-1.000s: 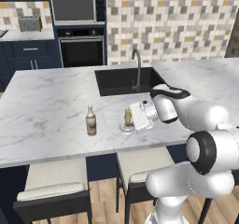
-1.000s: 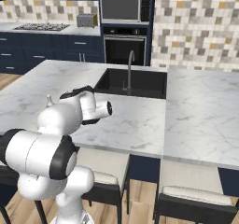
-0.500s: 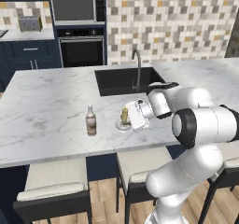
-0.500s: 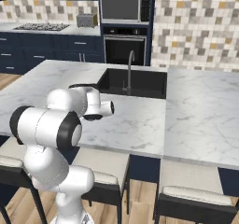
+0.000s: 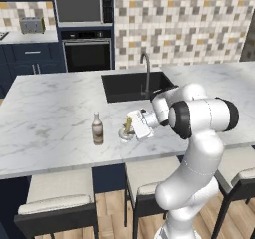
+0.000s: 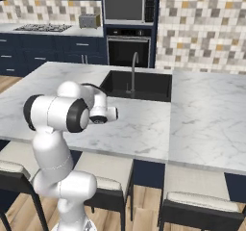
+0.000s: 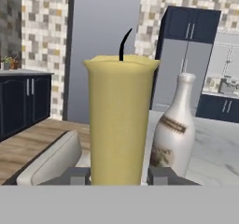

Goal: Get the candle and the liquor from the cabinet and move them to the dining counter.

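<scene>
1. The pale-yellow candle (image 5: pixel 128 125) is held tilted, with its white saucer, near the front edge of the marble dining bench (image 5: pixel 45 118), between the two dark fingertips (image 7: pixel 77 175) of the hand (image 5: pixel 135 126).
2. The hand brackets the candle and is carrying it toward the bottle.
3. The liquor bottle (image 5: pixel 97 129) stands upright near the candle, apart from it.
4. The black sink (image 5: pixel 128 85) and curved faucet (image 5: pixel 147 68) lie behind them.
</scene>
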Controlling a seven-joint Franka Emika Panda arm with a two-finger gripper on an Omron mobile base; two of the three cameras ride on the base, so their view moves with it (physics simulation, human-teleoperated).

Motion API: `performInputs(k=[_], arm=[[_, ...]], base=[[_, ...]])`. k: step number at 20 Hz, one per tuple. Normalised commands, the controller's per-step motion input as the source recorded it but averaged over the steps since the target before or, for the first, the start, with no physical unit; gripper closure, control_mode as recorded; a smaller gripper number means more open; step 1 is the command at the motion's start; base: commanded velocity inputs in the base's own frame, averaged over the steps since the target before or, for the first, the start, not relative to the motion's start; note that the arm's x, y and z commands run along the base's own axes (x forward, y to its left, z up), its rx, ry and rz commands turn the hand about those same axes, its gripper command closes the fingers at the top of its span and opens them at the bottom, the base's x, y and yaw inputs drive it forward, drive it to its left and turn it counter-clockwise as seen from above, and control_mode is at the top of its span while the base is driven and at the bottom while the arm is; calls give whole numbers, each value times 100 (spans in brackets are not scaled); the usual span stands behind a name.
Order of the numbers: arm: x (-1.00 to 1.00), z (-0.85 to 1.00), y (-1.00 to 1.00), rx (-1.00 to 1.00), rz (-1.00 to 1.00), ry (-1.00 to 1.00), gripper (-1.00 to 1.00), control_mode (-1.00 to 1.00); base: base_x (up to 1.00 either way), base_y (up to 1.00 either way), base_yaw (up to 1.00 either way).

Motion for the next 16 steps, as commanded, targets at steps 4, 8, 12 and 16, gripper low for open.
performInputs(k=[4, 8, 12, 16], arm=[[27, -20, 18, 3, 7, 0, 100, -100], [34, -14, 7, 2, 6, 0, 100, -100], [38, -13, 8, 1, 7, 0, 100, -100], [32, -18, 16, 0, 7, 0, 100, -100]], base=[[0, 0, 0], [0, 0, 0], [0, 0, 0], [0, 0, 0]])
